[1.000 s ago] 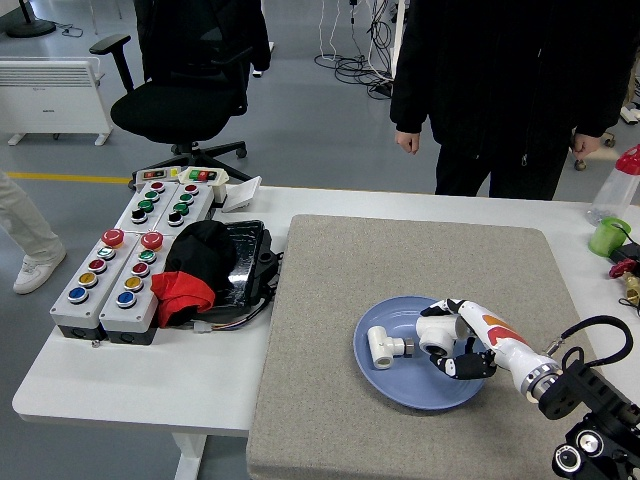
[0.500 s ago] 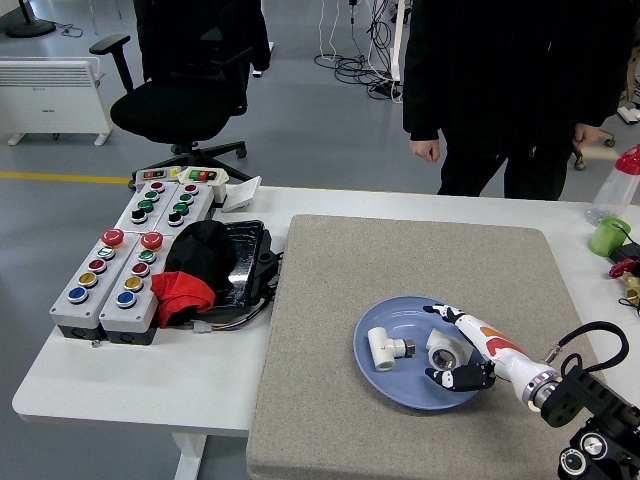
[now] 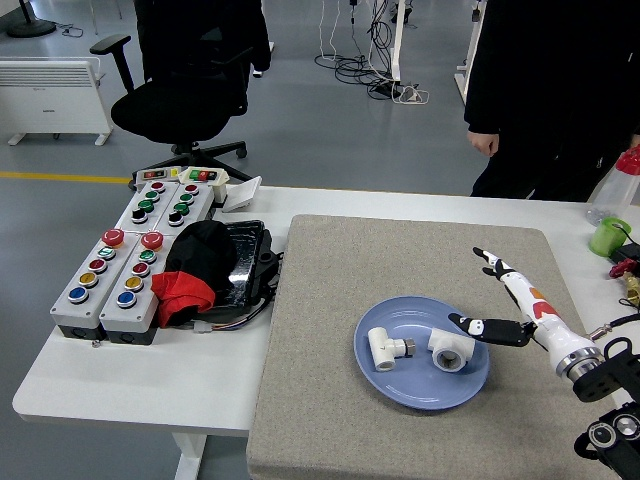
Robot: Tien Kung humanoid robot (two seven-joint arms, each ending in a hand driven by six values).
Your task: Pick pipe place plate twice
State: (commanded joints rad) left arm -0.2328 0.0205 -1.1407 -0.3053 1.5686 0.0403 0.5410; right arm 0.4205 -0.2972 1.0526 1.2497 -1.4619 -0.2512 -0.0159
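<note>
Head view. Blue plate [image 3: 420,390] sits on the grey mat [image 3: 330,290], toward the near right of the table. Two white pipe fittings lie in it, side by side and just apart: a tee fitting [image 3: 384,348] on the left, long axis running roughly 12 to 6 o'clock, and an elbow fitting [image 3: 452,352] on the right with an open socket facing up.

Right hand [image 3: 515,305] hangs just outside the plate rim at about 3 o'clock from the elbow fitting. Fingers spread, holding nothing; dark thumb tip points toward 9 o'clock, close to the elbow fitting but apart from it. From the hand, both fittings lie toward 9 o'clock, the elbow nearer. Left arm not in view, so the right is the only hand near.

Judgement: both fittings in the plate, so the placing looks done.

Writing: none legible. Button boxes [image 3: 130,255] at far left carry coloured caps; any labels too small to read.
</note>
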